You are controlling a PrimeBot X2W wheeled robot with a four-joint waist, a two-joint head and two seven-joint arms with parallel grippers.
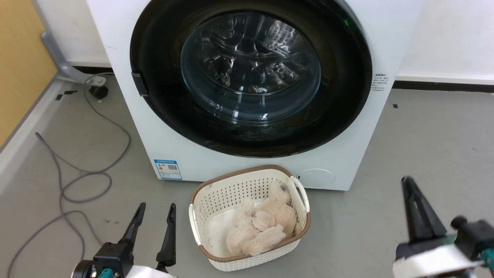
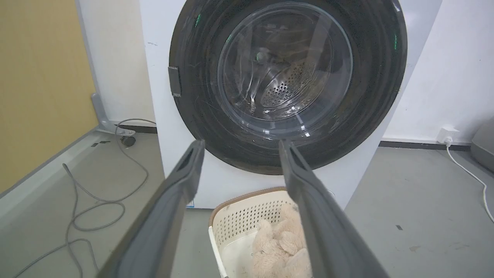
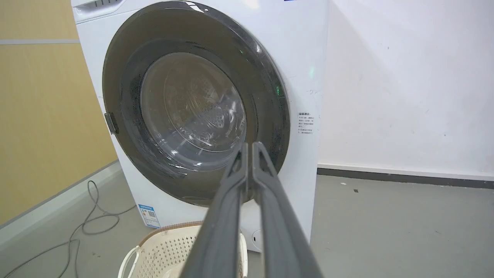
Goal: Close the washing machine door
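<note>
The washing machine door (image 1: 251,77) sits flat against the front of the washing machine (image 1: 247,170), its black ring filling the round opening. I see no gap along its rim, so I judge the closing to be done, or nearly. Whether the latch has caught, the pictures do not tell; a final press may be what is left.

The left gripper (image 1: 157,208) hangs low before the machine, its two fingers spread apart with nothing between them. The right gripper (image 1: 409,185) is well above the floor at the right, fingers pressed together on nothing. Neither touches the door.

On the floor just in front of the machine stands a cream basket (image 1: 200,216) with a plush toy (image 1: 262,227) inside, and a grey cable (image 1: 77,185) lies to the left.

The right wrist view looks from the side, and there the door's right edge lies close on the white front. The left wrist view looks straight on and shows the steel drum (image 2: 285,85) through the glass.
</note>
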